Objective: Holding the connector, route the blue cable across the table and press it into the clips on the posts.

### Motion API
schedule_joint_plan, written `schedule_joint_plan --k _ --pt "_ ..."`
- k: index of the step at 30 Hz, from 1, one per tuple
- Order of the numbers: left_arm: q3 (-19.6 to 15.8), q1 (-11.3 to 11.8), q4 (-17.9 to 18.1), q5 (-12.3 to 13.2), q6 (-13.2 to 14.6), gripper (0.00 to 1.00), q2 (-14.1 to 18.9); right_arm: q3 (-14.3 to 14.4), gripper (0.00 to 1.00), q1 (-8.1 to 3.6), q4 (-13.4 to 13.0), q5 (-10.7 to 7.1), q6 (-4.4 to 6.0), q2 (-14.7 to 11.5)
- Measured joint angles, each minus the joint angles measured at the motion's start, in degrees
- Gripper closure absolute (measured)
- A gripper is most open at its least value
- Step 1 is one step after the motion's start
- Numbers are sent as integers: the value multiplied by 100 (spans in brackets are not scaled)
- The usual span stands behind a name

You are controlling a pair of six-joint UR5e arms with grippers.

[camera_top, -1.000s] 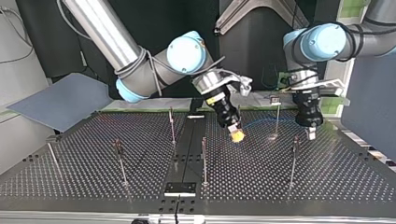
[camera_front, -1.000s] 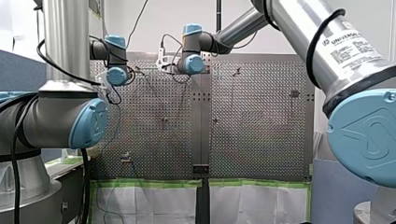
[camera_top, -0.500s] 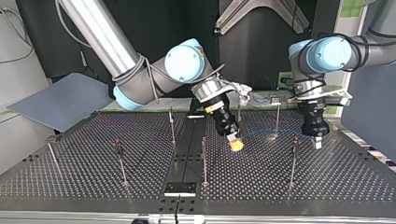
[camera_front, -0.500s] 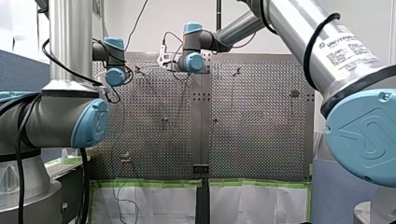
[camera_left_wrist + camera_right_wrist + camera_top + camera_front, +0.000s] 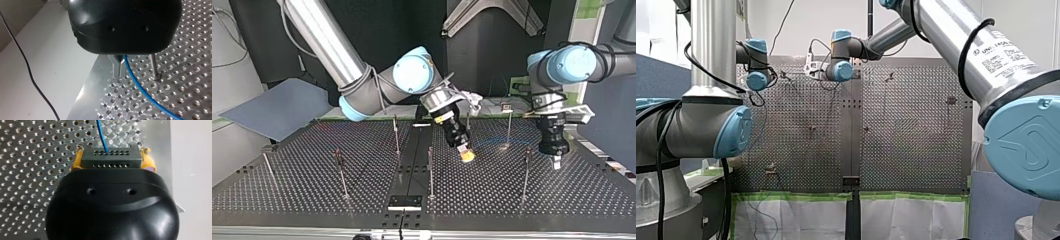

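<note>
Right gripper (image 5: pixel 112 160): yellow pads (image 5: pixel 76 161) clamped on the black connector (image 5: pixel 110 157), low over the perforated table (image 5: pixel 30 157). Blue cable (image 5: pixel 102 137) leaves the connector and crosses the table to my left gripper (image 5: pixel 119 67), just beside a post (image 5: pixel 153 65). Left grip state: cannot tell

Front view: white wall (image 5: pixel 826 25) across upper frame; blue partition (image 5: pixel 656 75) at left edge; grey-blue panel (image 5: pixel 986 210) lower right. White sheets (image 5: pixel 796 217) edged in green tape (image 5: pixel 796 196) hang along the bottom, below the perforated table (image 5: pixel 906 150). Top view: dark backdrop (image 5: pixel 492 65) upper centre; grey-blue board (image 5: pixel 277 107) at left; pale wall (image 5: pixel 232 50) far left.
</note>
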Motion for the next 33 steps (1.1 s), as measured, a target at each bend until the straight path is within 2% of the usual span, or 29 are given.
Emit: schedule_joint_plan --k 6,11,16,21,27,33 --pt "62 50 68 95 -24 100 -200 -80 100 -41 -2 7 13 3" --pt "100 101 217 125 -116 100 -251 -88 100 -111 0 85 14 12" --pt "205 134 318 285 -171 100 -330 -90 100 -184 4 110 15 18" --pt "324 126 393 384 -179 100 -577 -90 100 -229 5 120 13 20" --pt "532 152 433 402 -175 100 -856 -90 100 -272 12 121 1 36" --pt "579 168 423 393 -171 100 -1089 -90 100 -277 14 122 -10 45"
